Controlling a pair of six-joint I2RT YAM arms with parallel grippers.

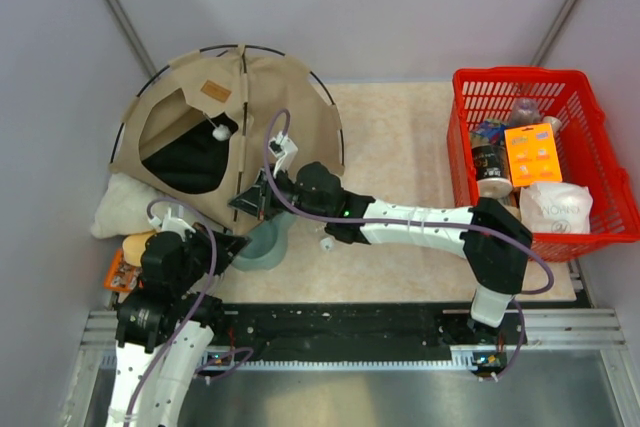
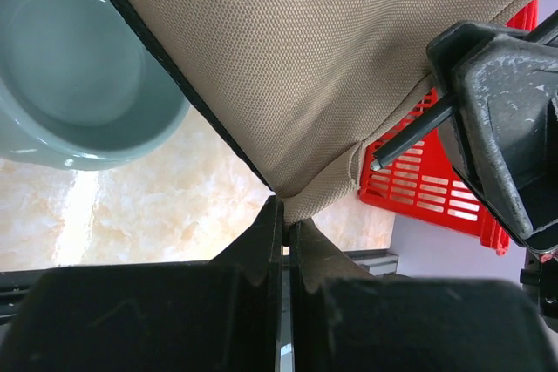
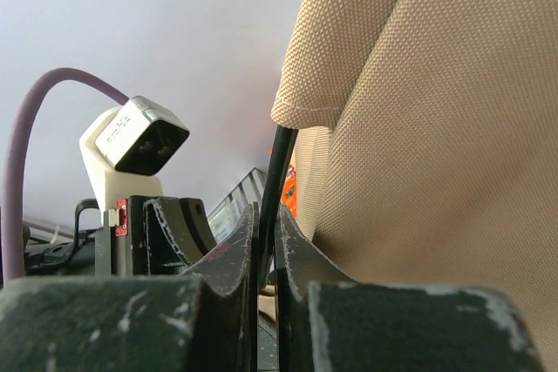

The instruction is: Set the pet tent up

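— Where is the tent (image 1: 250,97) now?
— It stands at the far left corner of the table (image 1: 400,137).
— And the two grippers?
— The left gripper (image 2: 286,231) is pinched on a bottom corner of the tent fabric, near the bowl (image 2: 70,67). The right gripper (image 3: 266,246) is clamped on a thin black pole (image 3: 277,163) at the edge of the fabric.
— And the basket (image 1: 590,147)?
— At the right edge, well apart from the tent.
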